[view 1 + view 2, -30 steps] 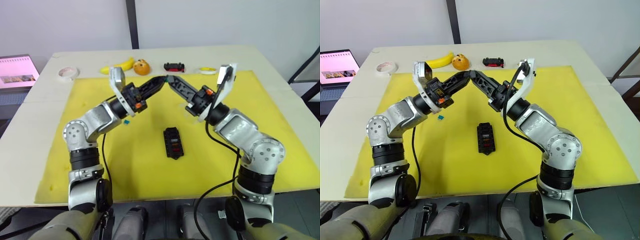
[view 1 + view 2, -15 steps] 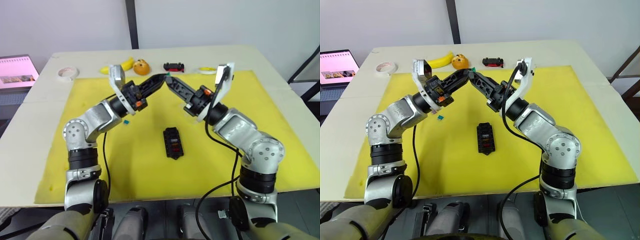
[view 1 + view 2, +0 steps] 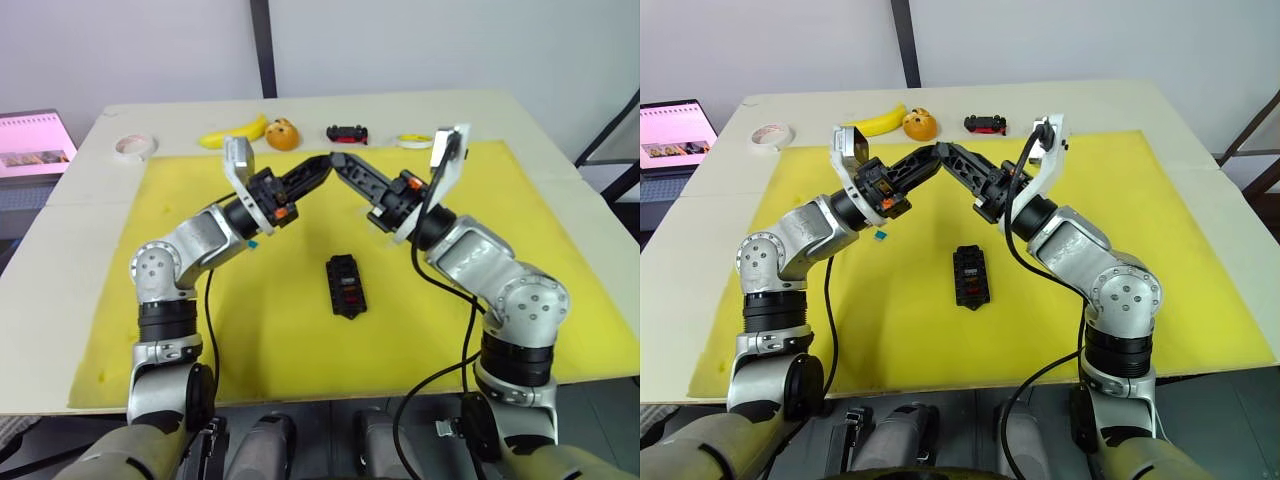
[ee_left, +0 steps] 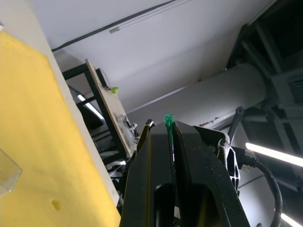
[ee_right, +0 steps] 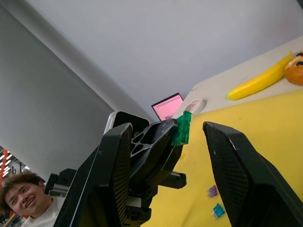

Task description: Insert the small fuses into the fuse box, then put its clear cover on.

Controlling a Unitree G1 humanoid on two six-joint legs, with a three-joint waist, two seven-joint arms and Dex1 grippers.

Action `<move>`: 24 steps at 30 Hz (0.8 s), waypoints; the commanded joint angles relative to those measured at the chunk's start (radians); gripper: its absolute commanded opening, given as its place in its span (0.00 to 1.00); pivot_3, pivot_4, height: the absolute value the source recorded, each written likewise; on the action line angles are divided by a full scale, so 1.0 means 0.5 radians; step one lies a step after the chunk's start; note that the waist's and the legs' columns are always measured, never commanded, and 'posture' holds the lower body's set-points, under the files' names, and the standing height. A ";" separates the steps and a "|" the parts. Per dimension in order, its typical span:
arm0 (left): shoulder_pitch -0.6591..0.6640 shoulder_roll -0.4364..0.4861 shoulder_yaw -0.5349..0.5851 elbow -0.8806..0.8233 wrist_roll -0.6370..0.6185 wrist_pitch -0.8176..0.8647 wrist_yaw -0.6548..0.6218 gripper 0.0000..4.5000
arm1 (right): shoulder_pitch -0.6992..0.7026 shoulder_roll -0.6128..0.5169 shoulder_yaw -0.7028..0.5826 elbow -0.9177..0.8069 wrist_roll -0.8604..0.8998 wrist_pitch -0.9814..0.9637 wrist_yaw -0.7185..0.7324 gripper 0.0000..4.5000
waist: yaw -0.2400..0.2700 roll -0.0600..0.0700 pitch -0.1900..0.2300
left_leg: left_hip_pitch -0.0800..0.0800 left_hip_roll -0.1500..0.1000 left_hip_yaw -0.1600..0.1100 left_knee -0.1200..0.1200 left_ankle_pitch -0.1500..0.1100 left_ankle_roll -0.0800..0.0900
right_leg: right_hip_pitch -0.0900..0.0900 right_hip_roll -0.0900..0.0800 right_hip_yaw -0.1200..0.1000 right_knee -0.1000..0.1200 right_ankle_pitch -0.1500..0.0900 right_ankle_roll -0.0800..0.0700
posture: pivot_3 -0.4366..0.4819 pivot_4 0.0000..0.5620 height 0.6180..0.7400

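In the head views, the left gripper (image 3: 322, 166) and right gripper (image 3: 338, 160) are met tip to tip above the yellow mat (image 3: 180, 320), with the fuse box (image 3: 346, 285) lying toward six o'clock, its long axis twelve-to-six. In the left wrist view, a green fuse (image 4: 168, 119) is pinched between narrow jaws. In the right wrist view, the right fingers (image 5: 236, 165) are spread wide around that fuse (image 5: 182, 127), the nearer arm for a handover.

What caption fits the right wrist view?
Left claw holds a green fuse between the open right claw's fingers.
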State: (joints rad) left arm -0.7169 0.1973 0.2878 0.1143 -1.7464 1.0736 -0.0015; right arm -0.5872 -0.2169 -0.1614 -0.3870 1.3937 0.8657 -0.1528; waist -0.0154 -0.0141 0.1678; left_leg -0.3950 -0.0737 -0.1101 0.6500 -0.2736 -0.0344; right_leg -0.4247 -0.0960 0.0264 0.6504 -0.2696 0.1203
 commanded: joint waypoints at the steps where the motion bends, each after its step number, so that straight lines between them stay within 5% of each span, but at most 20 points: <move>1: -0.018 0.010 -0.007 -0.056 -0.052 -0.034 -0.021 0.00 | -0.039 -0.010 0.008 -0.026 0.042 -0.034 0.001 0.44 | 0.000 0.000 0.000 | 0.000 0.000 0.000 0.000 0.000 0.000 | 0.000 0.000 0.000 0.000 0.000 0.000 | 0.48 0.27 1.00; 6: -0.015 0.011 -0.019 -0.059 -0.058 -0.051 -0.018 0.00 | -0.031 -0.002 0.017 -0.025 0.039 -0.038 -0.012 0.02 | 0.000 0.000 0.000 | 0.000 0.000 0.000 0.000 0.000 0.000 | 0.000 0.000 0.000 0.000 0.000 0.000 | 0.48 0.27 1.00; 16: -0.018 0.067 -0.066 -0.047 -0.014 -0.007 -0.039 0.00 | -0.038 0.000 -0.001 -0.034 0.100 -0.052 -0.020 0.02 | 0.000 0.000 0.000 | 0.000 0.000 0.000 0.000 0.000 0.000 | 0.000 0.000 0.000 0.000 0.000 0.000 | 0.48 0.27 1.00; 19: -0.009 0.114 -0.078 -0.040 -0.002 0.015 -0.067 0.21 | -0.047 -0.026 -0.020 -0.037 0.167 -0.042 -0.041 0.00 | 0.000 0.000 0.000 | 0.000 0.000 0.000 0.000 0.000 0.000 | 0.000 0.000 0.000 0.000 0.000 0.000 | 0.48 0.27 1.00; 24: -0.024 0.347 -0.111 -0.060 0.060 0.175 -0.242 0.78 | -0.086 -0.299 -0.016 -0.017 0.258 0.120 0.108 0.00 | -0.002 0.000 0.000 | 0.000 0.000 0.000 0.000 0.000 0.000 | 0.000 0.000 0.000 0.000 0.000 0.000 | 0.48 0.27 1.00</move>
State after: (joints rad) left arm -0.7167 0.3288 0.2352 0.1156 -1.7333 1.1250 -0.0661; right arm -0.5957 -0.3331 -0.1601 -0.3767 1.4935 0.9031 -0.1414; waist -0.0163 -0.0140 0.1679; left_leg -0.3951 -0.0738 -0.1100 0.6500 -0.2736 -0.0342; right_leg -0.4247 -0.0958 0.0264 0.6505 -0.2696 0.1203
